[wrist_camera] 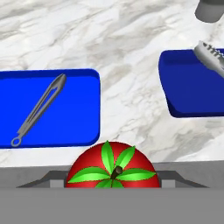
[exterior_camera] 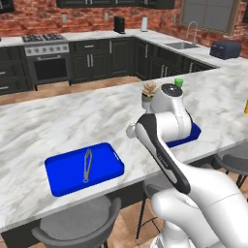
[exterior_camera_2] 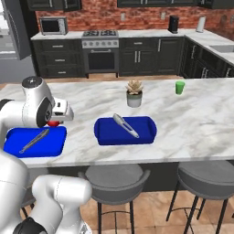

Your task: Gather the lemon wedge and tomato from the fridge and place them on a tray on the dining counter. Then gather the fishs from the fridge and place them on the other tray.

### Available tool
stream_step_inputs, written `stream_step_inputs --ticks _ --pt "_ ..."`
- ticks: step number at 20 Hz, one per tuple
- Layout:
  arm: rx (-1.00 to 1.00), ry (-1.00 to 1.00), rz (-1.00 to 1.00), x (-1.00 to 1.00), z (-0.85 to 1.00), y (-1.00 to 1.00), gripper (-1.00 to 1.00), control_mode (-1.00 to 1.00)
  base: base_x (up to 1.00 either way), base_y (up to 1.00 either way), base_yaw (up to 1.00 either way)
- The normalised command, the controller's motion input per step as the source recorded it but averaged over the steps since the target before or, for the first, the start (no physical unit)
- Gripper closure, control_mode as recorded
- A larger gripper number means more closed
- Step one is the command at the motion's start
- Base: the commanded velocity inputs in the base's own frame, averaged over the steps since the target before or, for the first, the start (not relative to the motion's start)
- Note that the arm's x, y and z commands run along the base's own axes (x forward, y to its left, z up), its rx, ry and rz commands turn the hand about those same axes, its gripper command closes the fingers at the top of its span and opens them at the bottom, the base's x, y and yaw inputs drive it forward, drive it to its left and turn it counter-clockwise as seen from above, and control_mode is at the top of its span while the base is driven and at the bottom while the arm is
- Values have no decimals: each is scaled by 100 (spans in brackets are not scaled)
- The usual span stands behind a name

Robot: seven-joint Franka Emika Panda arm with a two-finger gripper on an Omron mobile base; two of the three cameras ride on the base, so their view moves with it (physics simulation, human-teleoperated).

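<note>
Tomato in my jaws, tray just ahead and to the left.

Left base view: my arm hides my grip; the tray (exterior_camera: pixel 85 168) lies left of it. Right base view: the tomato (exterior_camera_2: pixel 54 123) peeks red at my gripper (exterior_camera_2: pixel 58 119), above that tray's far edge. Hand view: my jaws hold the tomato, stalk up, short of the tray with the tongs (wrist_camera: pixel 38 109).
</note>
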Motion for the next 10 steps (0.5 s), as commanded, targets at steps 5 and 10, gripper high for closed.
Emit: stream_step_inputs --ticks 5,10 --pt "0 0 0 0 0 0 100 100 5 0 7" --pt "0 0 0 0 0 0 100 100 0 0 0"
